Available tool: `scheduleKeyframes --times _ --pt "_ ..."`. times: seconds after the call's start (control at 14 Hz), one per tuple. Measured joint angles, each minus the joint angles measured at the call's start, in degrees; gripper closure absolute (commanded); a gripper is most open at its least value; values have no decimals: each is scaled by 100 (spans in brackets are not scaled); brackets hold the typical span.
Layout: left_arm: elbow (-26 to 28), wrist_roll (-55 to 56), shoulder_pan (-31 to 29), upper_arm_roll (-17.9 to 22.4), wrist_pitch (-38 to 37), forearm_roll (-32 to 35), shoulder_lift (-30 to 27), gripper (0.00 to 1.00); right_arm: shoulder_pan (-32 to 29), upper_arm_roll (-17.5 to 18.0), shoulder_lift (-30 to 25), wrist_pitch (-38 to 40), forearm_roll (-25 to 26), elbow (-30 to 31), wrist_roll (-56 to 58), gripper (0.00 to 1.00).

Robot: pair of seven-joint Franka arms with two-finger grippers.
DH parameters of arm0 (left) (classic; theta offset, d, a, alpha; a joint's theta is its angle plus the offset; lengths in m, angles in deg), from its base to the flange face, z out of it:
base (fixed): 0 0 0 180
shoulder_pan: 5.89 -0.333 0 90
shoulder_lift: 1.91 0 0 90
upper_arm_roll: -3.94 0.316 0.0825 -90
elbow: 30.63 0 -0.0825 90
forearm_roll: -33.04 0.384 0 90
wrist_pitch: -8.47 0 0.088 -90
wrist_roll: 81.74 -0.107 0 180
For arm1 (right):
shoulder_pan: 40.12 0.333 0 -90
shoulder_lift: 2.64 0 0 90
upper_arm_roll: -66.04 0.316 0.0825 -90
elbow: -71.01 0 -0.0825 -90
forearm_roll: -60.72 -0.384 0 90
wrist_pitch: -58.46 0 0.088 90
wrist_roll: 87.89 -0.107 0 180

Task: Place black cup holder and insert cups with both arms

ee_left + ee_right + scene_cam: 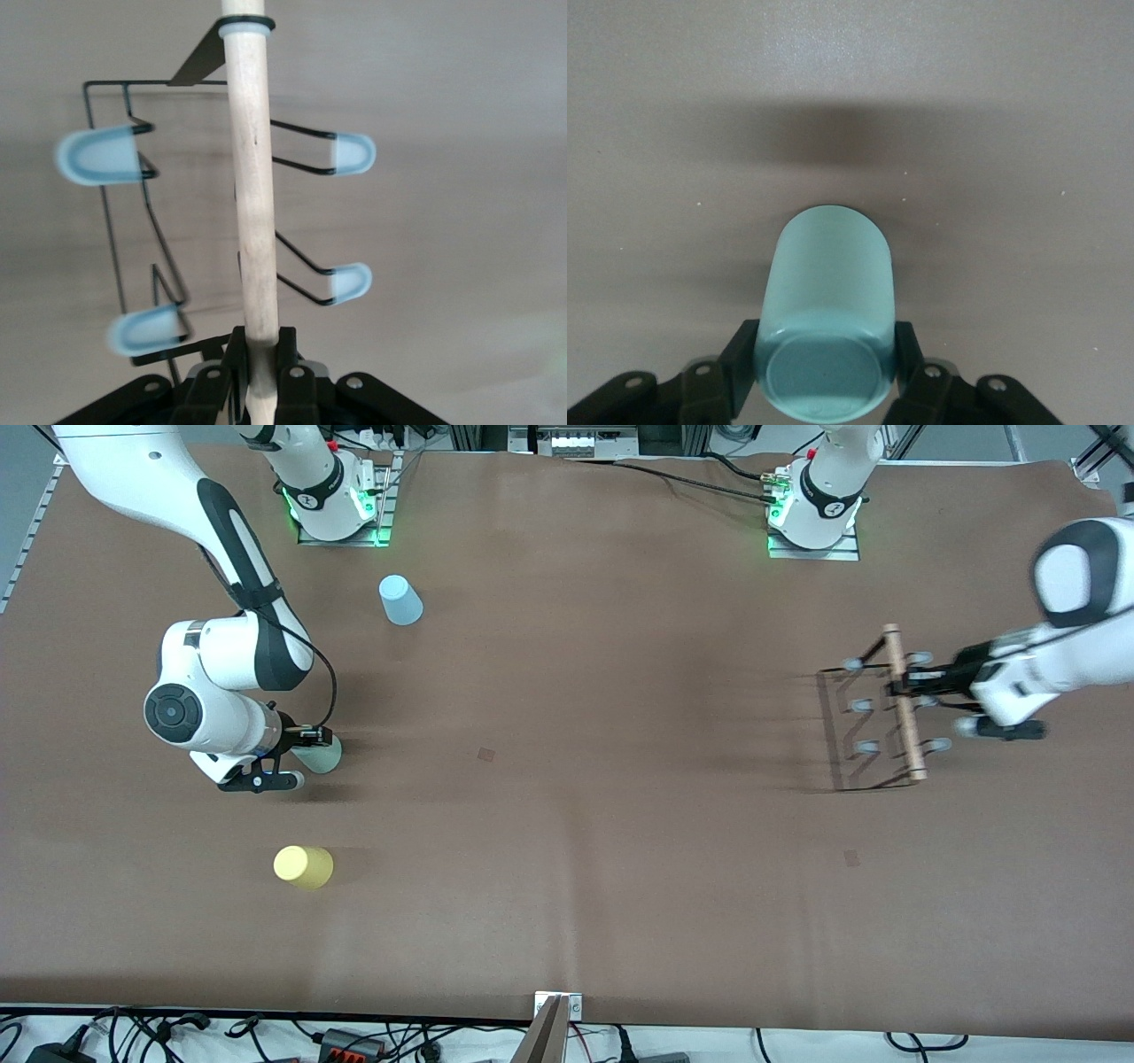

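1. Left gripper (904, 685): fingers clamped on the wooden rod (254, 221) of the black cup holder (873, 708), at the left arm's end of the table.
2. Right gripper (826, 376): fingers clamped on the pale green cup (826, 310), at the right arm's end.
3. Light blue cup (400, 600): upside down, near the right arm's base.
4. Yellow cup (303, 866): upside down, nearest the front camera.

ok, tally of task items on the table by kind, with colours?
Cups: 3 (pale green cup in the right claw, yellow cup, light blue cup)
Black cup holder: 1, its wooden rod in the left claw
Total: 4
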State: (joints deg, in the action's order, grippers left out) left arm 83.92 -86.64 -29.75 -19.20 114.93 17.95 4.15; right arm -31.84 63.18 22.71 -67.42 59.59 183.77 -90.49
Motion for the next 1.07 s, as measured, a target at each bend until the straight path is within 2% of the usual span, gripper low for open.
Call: scheduleKeyframes --times 0.21,0.36,0.57,0.86,1.07 --pt "-509 1426 211 -1075 2 -58 299 100 -2 -7 -27 -25 0 -54 0 80" --pt "-755 2077 532 -1400 157 -122 593 100 -3 -12 -107 -16 0 -161 0 80" --pt "-862 2841 1324 -1463 677 -152 970 100 1 -14 -254 448 0 -547 0 80" --pt "-878 3518 2226 -1474 1423 -152 1375 100 36 13 -287 1423 -1 -1531 0 80" --pt "-880 3598 2579 -1467 1951 -112 1627 100 198 48 -288 1839 -188 -1950 0 80"
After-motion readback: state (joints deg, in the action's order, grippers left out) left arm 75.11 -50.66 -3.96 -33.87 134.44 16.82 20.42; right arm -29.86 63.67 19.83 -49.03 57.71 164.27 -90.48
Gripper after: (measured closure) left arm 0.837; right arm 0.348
